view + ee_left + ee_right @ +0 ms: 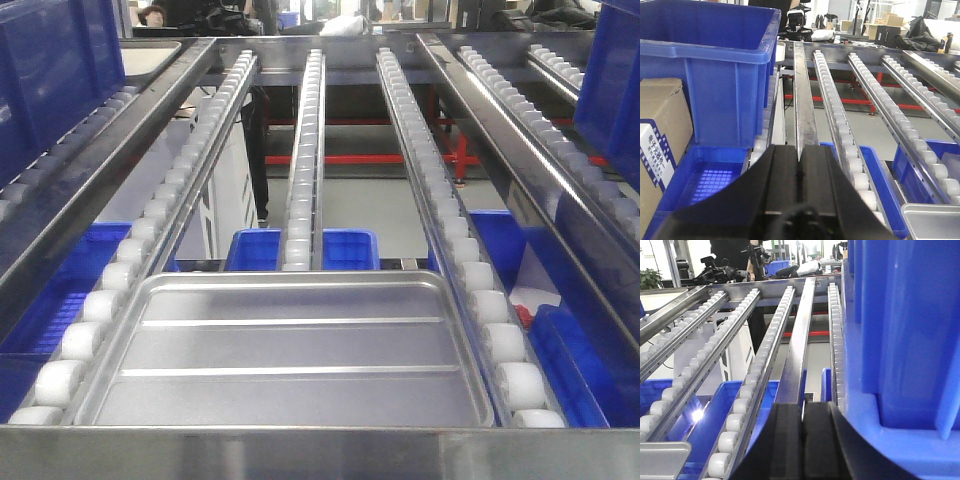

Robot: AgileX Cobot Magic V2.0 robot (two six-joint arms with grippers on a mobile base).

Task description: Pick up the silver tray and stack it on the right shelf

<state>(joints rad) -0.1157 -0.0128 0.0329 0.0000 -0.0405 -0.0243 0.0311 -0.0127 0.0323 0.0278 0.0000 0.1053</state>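
Note:
The silver tray lies flat on the white rollers of the right shelf, its two ridges running across and its near rim against the wide steel front bar. Neither gripper shows in the front view. One tray corner shows low on the right of the left wrist view, another corner low on the left of the right wrist view. My left gripper is shut and empty, left of the tray. My right gripper is shut and empty, right of the tray.
A tall blue bin and a cardboard box stand close on the left arm's left. Another blue bin rises hard against the right arm's right side. Blue crates sit below the rails. A pale tray rests far left.

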